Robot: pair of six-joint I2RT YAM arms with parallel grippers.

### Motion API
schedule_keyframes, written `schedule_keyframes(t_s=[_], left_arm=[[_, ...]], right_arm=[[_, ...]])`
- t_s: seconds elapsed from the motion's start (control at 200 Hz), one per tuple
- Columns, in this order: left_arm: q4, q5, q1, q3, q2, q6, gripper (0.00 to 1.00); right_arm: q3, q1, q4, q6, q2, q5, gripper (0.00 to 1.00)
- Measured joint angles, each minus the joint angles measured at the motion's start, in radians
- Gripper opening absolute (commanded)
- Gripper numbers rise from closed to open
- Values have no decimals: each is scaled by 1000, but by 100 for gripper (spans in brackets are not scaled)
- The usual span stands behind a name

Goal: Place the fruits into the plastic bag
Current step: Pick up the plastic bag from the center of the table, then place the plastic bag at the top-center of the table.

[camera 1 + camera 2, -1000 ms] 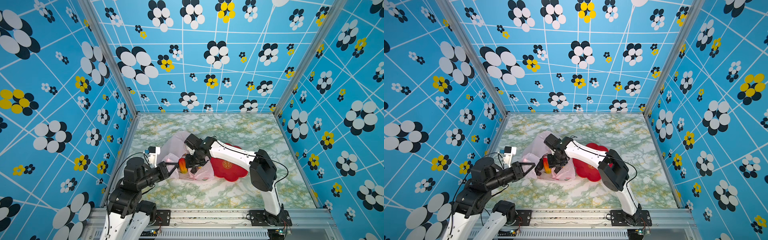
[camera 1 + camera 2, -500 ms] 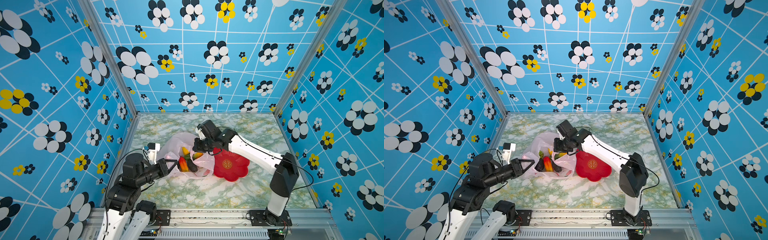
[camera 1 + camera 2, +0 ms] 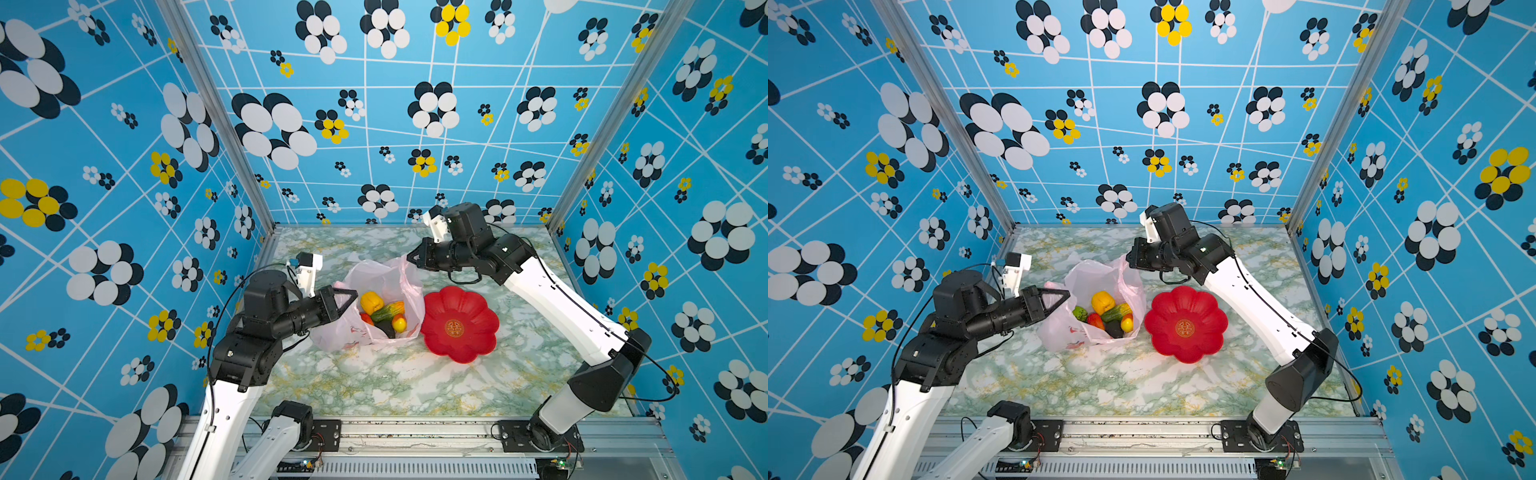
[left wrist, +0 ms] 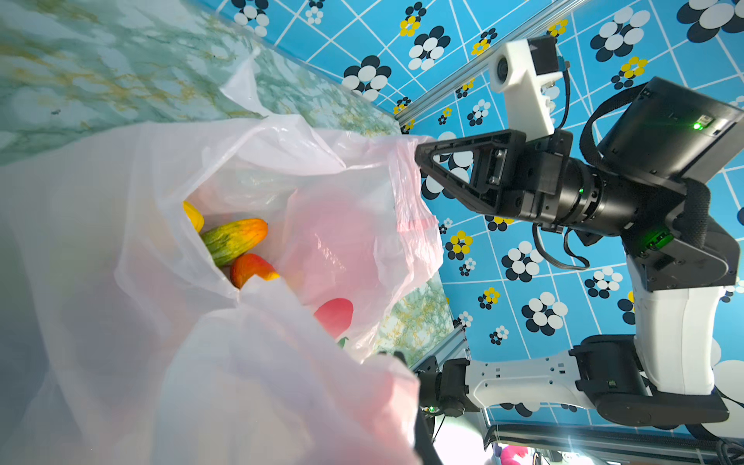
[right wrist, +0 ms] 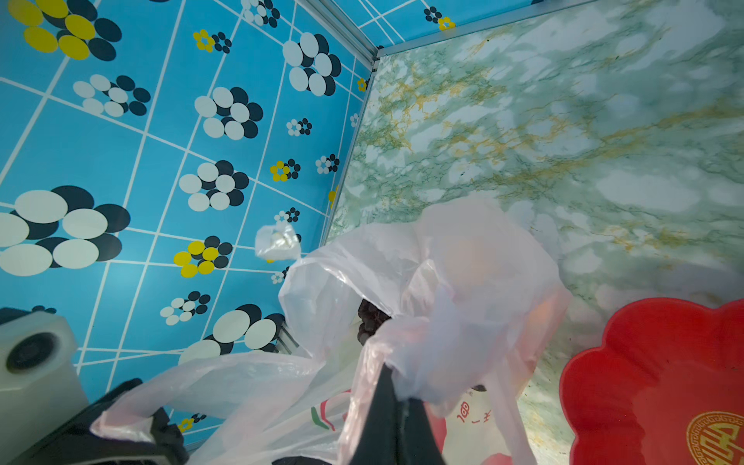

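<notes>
Nearest the front rail: a bare stretch of green-veined marble table [image 3: 374, 386].

Next back, flat on that table: red flower-shaped plate [image 3: 478, 345], gold emblem at its centre.

Just left of the plate, edge to edge as seen from above, actual contact not certain: plastic bag [image 3: 338, 332], pale pink, crinkled, red print on its near side. Rests bottom-down on the table. Opens upward toward the top views, mouth drawn into a long slot. Runs slantwise, near-left to far-right, with one handle at each end.

At the near-left end: left gripper [image 3: 352, 296], reaching in level from the left, clenched tight on a bag handle, pink film bunched over its tips.

Inside, heaped at the bottom: fruits [image 3: 388, 313]. Nearest, a dark fruit [image 3: 1113, 329]. Then a red fruit [image 3: 1095, 321] and a small yellow-orange fruit [image 3: 1127, 322]. Across the middle, a long red-yellow-green fruit [image 3: 1118, 312], long axis slanted like the slot, orange end toward the far right. To the left, a bumpy green ball [image 3: 1080, 312]. Farthest back, a yellow fruit [image 3: 1103, 302]. Glimpsed through the mouth in the right wrist view: dark purple grapes [image 5: 370, 322].

Farthest back, raised above the table: right gripper [image 3: 410, 257], pointing left, pinched closed on the other handle, bag rim pulled up to its tip.
</notes>
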Motion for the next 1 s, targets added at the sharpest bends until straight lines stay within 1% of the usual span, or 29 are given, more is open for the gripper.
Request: schedule_keyframes(t_s=[0.07, 0.175, 0.275, 0.345, 0.445, 0.565, 0.625, 0.695, 0.885, 1.0], left_arm=[[1, -14, 0, 65, 50, 21, 0], [-3, -56, -7, 199, 144, 74, 0], [-15, -102, -25, 336, 239, 137, 0], [-32, -132, -32, 438, 306, 175, 0], [-50, -164, -34, 586, 395, 218, 0], [-56, -190, -34, 710, 468, 250, 0], [-55, -194, -33, 734, 489, 253, 0], [-48, -192, -27, 744, 506, 251, 0], [14, -173, 23, 739, 567, 210, 0], [63, -155, 36, 724, 607, 173, 0]], right_arm=[[33, -5, -6, -18, 0, -2, 0], [91, -28, -2, -26, 8, -27, 0], [203, -59, 8, -36, 61, -62, 0], [315, -79, 16, -39, 125, -90, 0], [520, -98, 17, -47, 240, -120, 0], [755, -114, -10, -46, 361, -156, 0], [855, -121, -27, -45, 410, -166, 0], [912, -134, -32, -34, 435, -174, 0], [925, -211, -26, -4, 437, -185, 0], [925, -262, -25, 7, 442, -190, 0]])
